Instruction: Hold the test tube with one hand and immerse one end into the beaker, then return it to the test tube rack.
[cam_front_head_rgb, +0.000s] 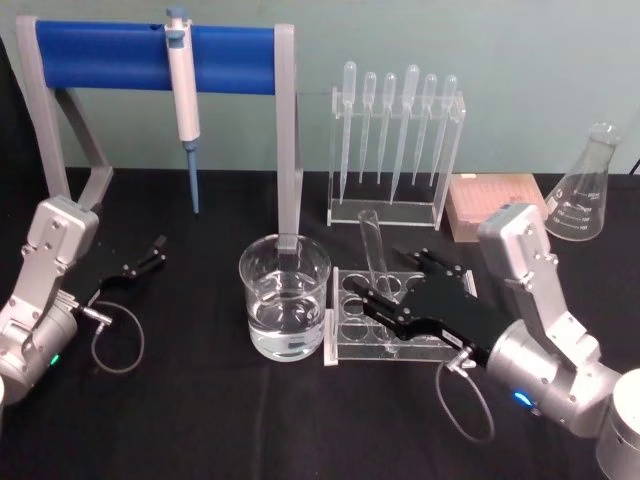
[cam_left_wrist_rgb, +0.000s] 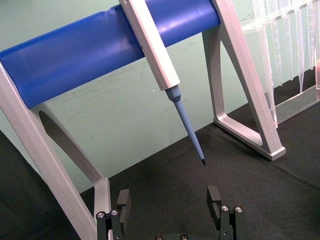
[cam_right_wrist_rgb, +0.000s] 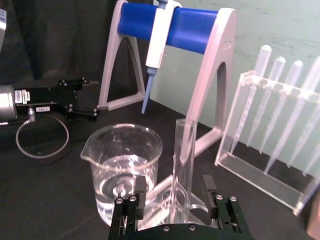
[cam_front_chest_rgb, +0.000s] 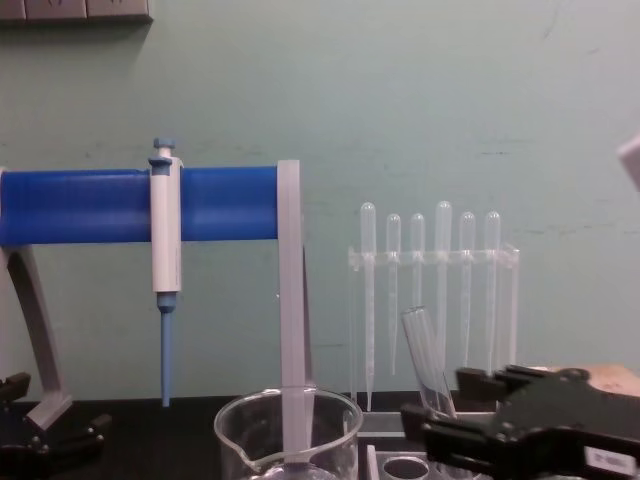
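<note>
Right gripper sat lowest and nearest in the right wrist view, jaws spread, one finger on each side of the test tube, not visibly clamped on it. Tube stood tilted in the clear rack, rim up, base down in a rack hole. The rack was just right of the beaker, nearly touching it. Beaker held water in its lower part, spout facing away from the rack. Behind the beaker: grey stand with blue bar, pipettor hung on it. Behind the rack: plastic pipettes in their holder. Left gripper was parked well left of the beaker, low over the black table, jaws apart, holding nothing.
</note>
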